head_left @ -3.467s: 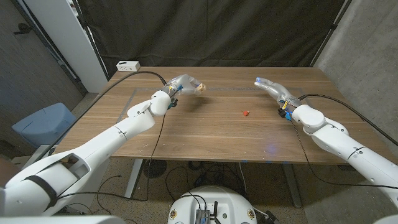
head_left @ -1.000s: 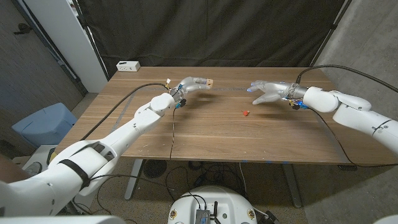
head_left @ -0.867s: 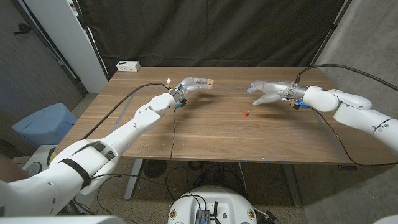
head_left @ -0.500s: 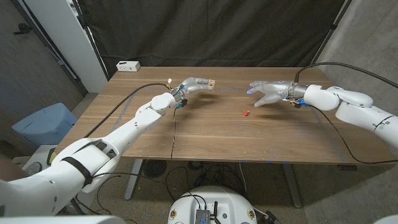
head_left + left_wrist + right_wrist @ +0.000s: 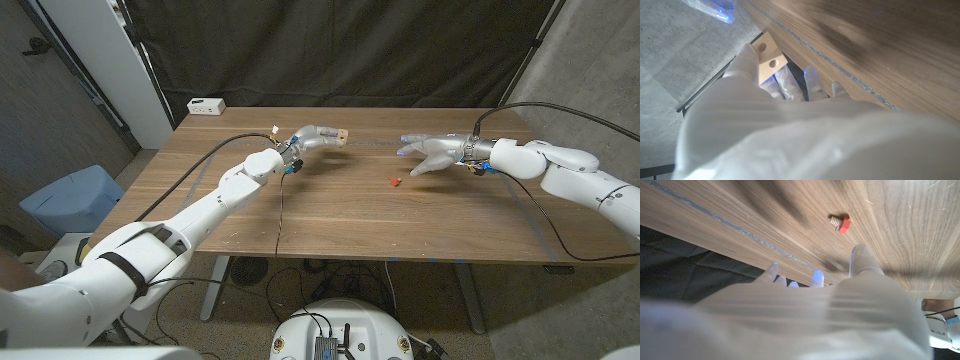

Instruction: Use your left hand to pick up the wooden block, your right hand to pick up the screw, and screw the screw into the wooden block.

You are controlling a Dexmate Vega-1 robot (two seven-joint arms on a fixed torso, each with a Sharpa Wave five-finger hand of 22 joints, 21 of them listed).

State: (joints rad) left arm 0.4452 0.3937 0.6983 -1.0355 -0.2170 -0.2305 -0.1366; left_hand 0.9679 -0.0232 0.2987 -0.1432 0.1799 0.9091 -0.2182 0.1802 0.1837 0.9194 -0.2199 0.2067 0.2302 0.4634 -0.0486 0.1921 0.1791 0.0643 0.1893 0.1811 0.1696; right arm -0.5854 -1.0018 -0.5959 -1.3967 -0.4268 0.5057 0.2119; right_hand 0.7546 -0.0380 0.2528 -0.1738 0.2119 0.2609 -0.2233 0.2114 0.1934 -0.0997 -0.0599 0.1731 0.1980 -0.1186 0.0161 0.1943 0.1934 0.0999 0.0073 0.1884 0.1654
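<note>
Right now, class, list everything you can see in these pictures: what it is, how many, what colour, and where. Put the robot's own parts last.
wooden block: one, pale wood with round holes, held above the table by the left hand.
screw: one, red head, lying on the table near the right hand, not touched.
table: one, brown wood, under both arms.
white box: one, at the table's far left corner.
blue bin: one, on the floor beside the table's left side.
black curtain: one, behind the table.
left hand: one, silver-grey, grips the block.
right hand: one, silver-grey, fingers spread, above the table.
</note>
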